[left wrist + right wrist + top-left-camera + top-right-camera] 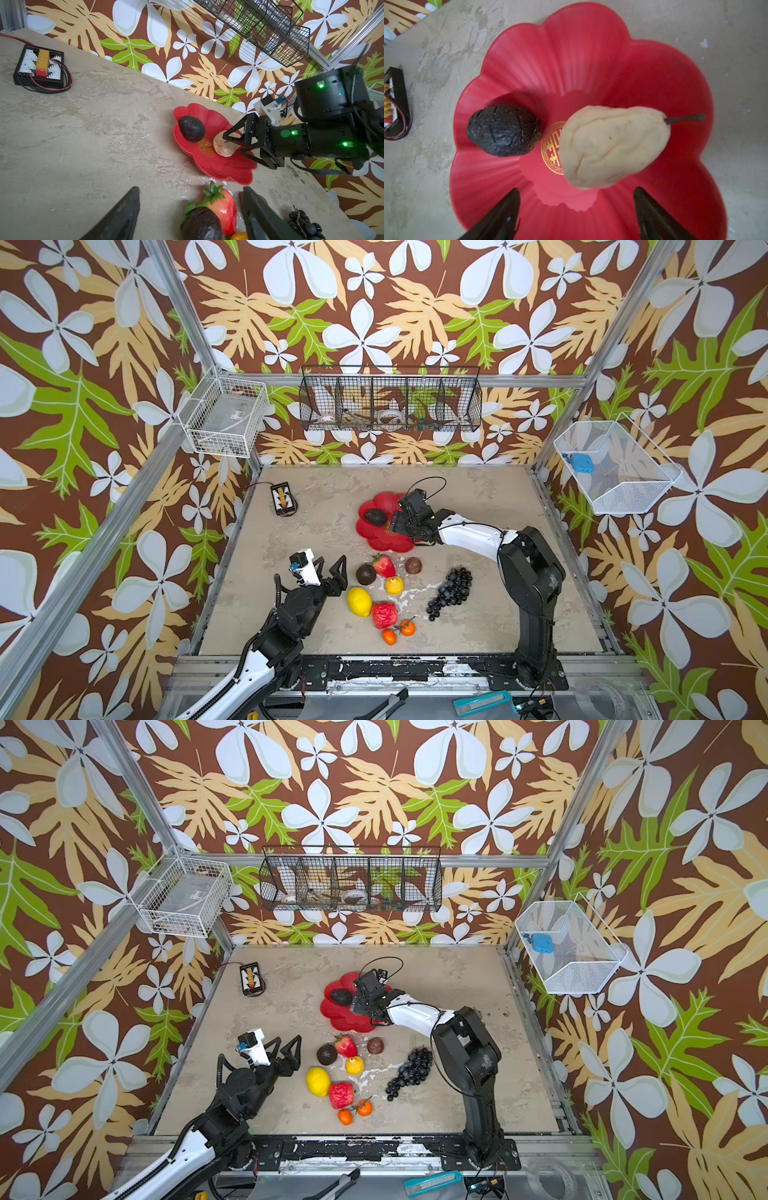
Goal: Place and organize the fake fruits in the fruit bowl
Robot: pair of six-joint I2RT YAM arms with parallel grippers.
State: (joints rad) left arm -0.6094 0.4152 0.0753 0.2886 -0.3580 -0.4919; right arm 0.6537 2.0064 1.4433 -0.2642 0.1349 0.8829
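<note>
The fruit bowl (571, 31) lies directly under the right gripper (576, 190). Its jaws stand wide apart and hold nothing. In the bowl are a beige pear (612, 145), just ahead of the fingertips, and a dark avocado (504, 129) on the other side of a round gold emblem (551, 147). I cannot read the emblem's maze-like signs. The left gripper (331, 559) is also spread open and empty. Near it on the table (316, 506) lie a strawberry (384, 566), a mangosteen and a lemon (359, 601). On the wall, well apart from the right gripper, a white mesh basket (623, 497) holds a blue object (579, 462).
</note>
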